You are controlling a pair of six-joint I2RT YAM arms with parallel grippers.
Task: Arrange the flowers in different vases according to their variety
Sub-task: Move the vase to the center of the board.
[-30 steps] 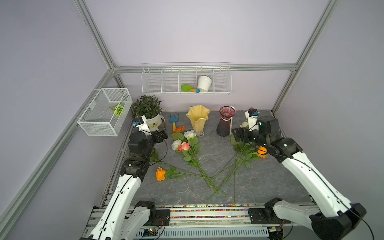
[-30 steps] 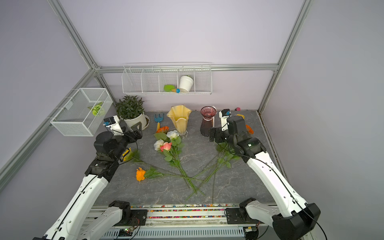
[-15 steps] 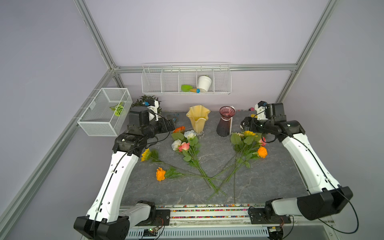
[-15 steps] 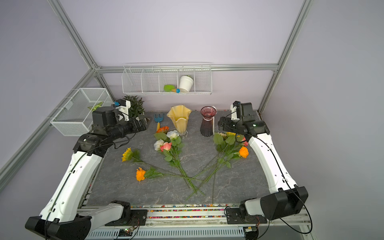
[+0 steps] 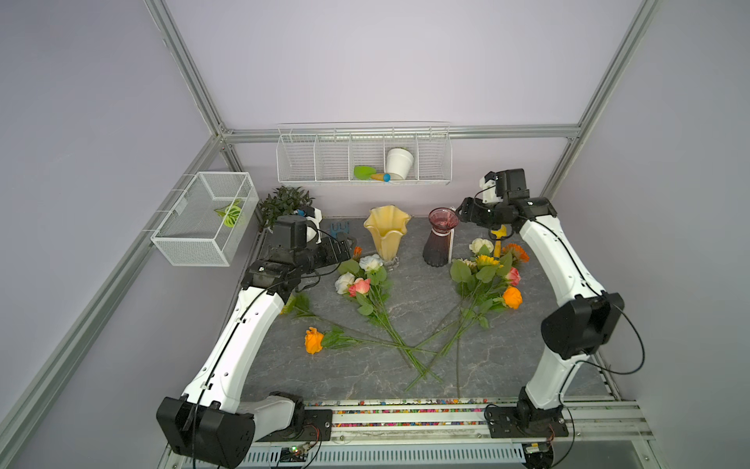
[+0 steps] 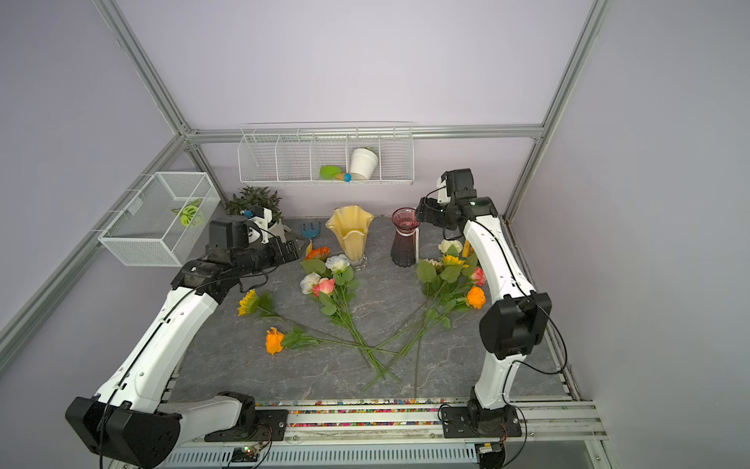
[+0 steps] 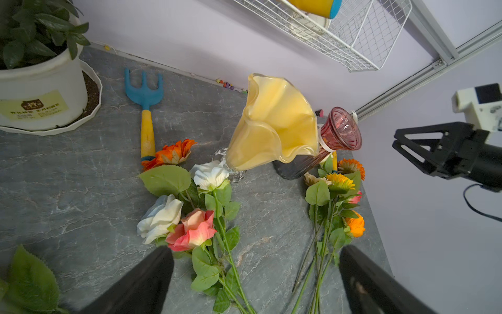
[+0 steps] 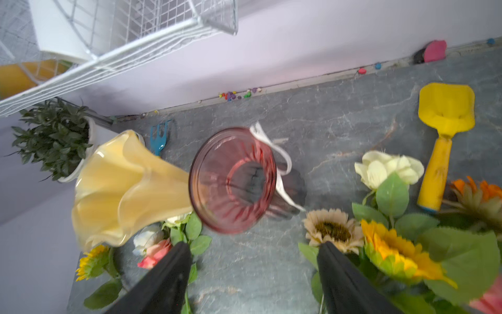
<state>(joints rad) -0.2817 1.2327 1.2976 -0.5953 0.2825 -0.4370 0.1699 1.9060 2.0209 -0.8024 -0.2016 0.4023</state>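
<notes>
Left pincer [image 5: 343, 248] is hovering spread and empty, having swung out toward the roses [image 5: 359, 284] lying by the yellow vase [image 5: 386, 231]. It and the purple vase [image 5: 439, 243] are standing empty. Right pincer [image 5: 462, 211], having moved across beside the purple rim, is narrowing on nothing; every flower is waiting on the table [image 5: 324, 377].

free: tabletop [image 5: 414, 288] middle | blocked: yellow vase [image 5: 386, 233], purple vase [image 5: 440, 241] (gap between)

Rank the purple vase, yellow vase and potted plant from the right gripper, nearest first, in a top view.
1. Purple vase, just beside the right gripper.
2. Yellow vase, centre back.
3. Potted plant, back corner behind the left arm.
</notes>
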